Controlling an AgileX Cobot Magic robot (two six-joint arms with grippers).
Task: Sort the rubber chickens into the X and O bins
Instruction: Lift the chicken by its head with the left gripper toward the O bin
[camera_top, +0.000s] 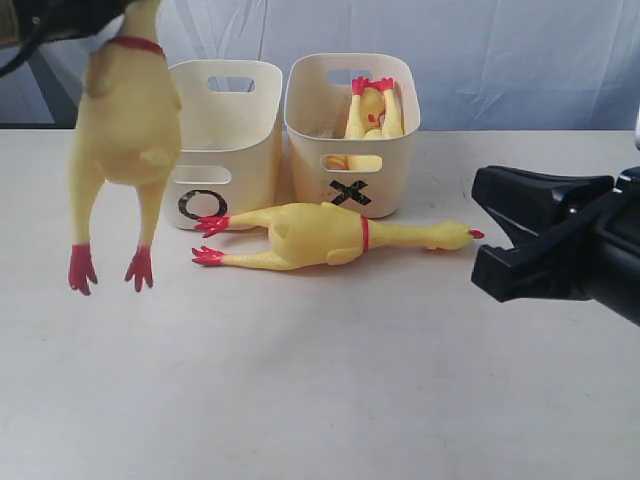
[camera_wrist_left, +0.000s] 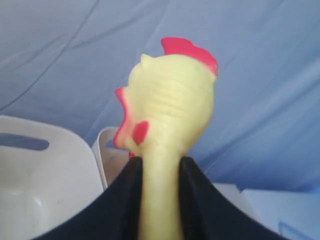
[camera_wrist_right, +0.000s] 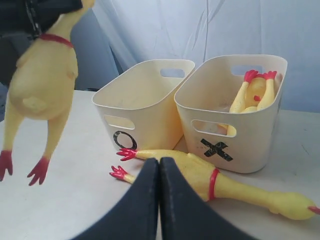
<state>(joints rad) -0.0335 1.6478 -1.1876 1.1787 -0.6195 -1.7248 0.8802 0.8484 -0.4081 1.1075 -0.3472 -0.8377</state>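
Note:
My left gripper (camera_wrist_left: 161, 167) is shut on the neck of a large yellow rubber chicken (camera_top: 122, 125). It hangs feet down in the air, left of and in front of the O bin (camera_top: 255, 150). Its red-combed head (camera_wrist_left: 172, 100) sticks out past the fingers. A second chicken (camera_top: 315, 235) lies on the table in front of both bins, feet toward the O, head to the right. Another chicken (camera_top: 372, 110) stands feet up inside the X bin (camera_top: 400, 170). My right gripper (camera_wrist_right: 160, 164) is shut and empty, high over the table at the right, pointing at the lying chicken.
The pale table (camera_top: 320, 400) stretches bare toward the camera. A bluish-white cloth backdrop (camera_top: 500, 60) hangs behind the bins. The two bins stand side by side, touching, at the table's back.

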